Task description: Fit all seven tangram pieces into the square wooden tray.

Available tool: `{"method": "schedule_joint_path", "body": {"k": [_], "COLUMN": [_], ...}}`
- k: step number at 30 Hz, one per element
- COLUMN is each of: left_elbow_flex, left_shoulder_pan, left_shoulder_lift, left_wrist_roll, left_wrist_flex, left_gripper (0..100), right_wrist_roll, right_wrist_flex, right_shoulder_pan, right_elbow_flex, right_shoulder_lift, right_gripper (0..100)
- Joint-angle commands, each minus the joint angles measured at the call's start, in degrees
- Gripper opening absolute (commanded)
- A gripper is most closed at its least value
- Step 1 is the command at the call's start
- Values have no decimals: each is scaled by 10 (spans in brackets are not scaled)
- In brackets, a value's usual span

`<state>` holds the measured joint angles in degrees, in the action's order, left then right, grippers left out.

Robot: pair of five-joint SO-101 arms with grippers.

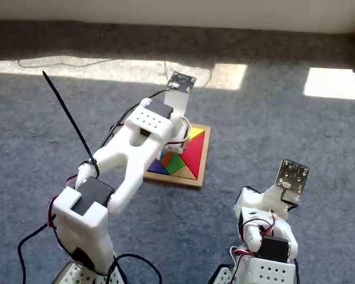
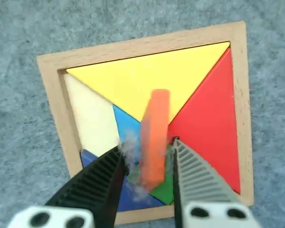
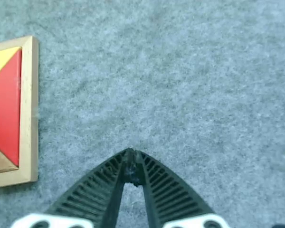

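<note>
**Black ribbed jaws pinching the orange piece over the tray**

Closest in the left wrist view, the left gripper [image 2: 148, 148] is pinching the orange piece [image 2: 154, 137] between its two ribbed fingers [image 2: 199, 183], the jaws pressing on its flat faces. The piece is standing on edge, sticking out past the jaw tips and hanging over the middle of the wooden tray [image 2: 133, 46]. Beneath the jaws, a green piece [image 2: 164, 191] and a dark blue piece [image 2: 92, 160] are lying in the tray. A light blue piece [image 2: 126, 124] is sitting just beside the orange one. Beyond the jaw tips, the yellow triangle [image 2: 142, 78] is filling the far side of the tray. The red triangle [image 2: 209, 128] is lying alongside one jaw, touching the yellow one along an edge. Alongside the other jaw a pale patch [image 2: 90, 118] is showing; whether it is a piece or bare tray floor cannot be told.

The right gripper [image 3: 131, 159] is pointing down at the grey carpet [image 3: 204, 71], its jaws pressing together at the tips with nothing between them. One corner of the tray is lying well off to one side of those jaws. In the high view, the left arm [image 1: 130, 157] is stretching over the tray, while the right arm [image 1: 266, 242] is sitting folded, apart from it.
</note>
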<state>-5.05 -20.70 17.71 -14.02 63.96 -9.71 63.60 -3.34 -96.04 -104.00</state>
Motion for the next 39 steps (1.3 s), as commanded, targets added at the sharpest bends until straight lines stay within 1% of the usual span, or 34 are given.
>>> {"method": "schedule_joint_path", "body": {"k": [1, 11, 15, 21, 33, 39], "left_elbow_flex": [28, 28, 36, 41, 37, 41], "left_shoulder_pan": [30, 79, 79, 54, 108, 109], "left_shoulder_lift": [-7, -13, -13, -10, -5, 19], "left_wrist_roll": [-7, -6, -5, -3, -2, -1], "left_wrist_flex": [-3, -3, -1, 17, 13, 2], "left_gripper": [171, 175, 172, 171, 172, 175], "right_wrist_roll": [8, 8, 8, 8, 8, 8], "right_wrist_flex": [3, 3, 3, 3, 3, 3], "right_shoulder_pan": [-7, -7, -7, -7, -7, -7], "right_elbow_flex": [-70, -70, -70, -70, -70, -70], "right_shoulder_lift": [-11, -11, -11, -11, -11, -11], "right_gripper": [4, 4, 4, 4, 4, 4]}}
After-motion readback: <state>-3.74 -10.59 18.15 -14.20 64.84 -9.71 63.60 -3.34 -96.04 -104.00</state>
